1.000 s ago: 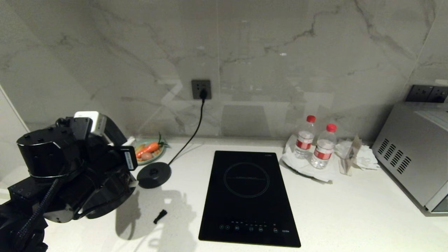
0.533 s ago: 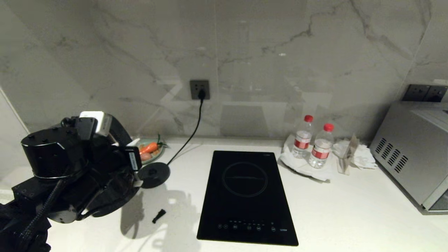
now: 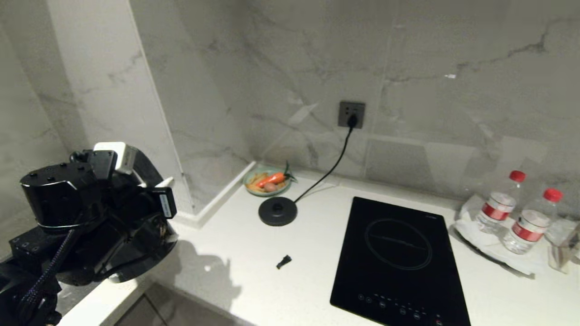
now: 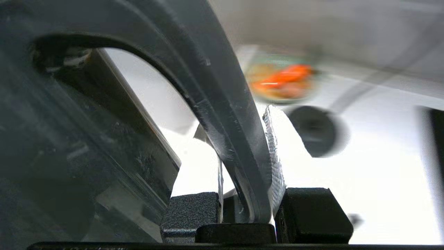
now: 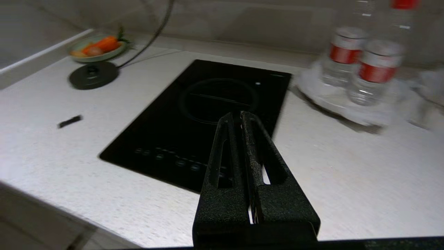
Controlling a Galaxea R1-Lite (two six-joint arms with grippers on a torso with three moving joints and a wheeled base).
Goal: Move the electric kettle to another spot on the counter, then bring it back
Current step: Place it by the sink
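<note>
electric kettle [image 4: 114, 114]: carried by our left gripper [image 4: 244, 208], fingers pinched on its loop handle [image 4: 222, 104], hanging off the counter [image 3: 253, 235] corner, well apart from the round corded base [image 3: 277, 211]. right gripper [image 5: 242, 121]: pressed together, empty, over the induction hob [image 5: 204, 118]. handling: we judge a level, slow carry best, then a gentle flat set-down.

The counter [image 3: 235, 253] looks like white stone with fine speckles, fairly matt. Behind it the wall [image 3: 408, 54] is polished grey-veined marble (it throws faint reflections). The cooktop [image 3: 398, 258] is glossy black glass. Far right, two water bottles [image 3: 512, 213] are clear plastic with red caps, standing on crumpled white paper [image 3: 485, 244]. The electric kettle [image 4: 69, 139] shines glossy black, its handle [image 4: 222, 111] smooth, between rough-textured fingers [image 4: 275, 163].
</note>
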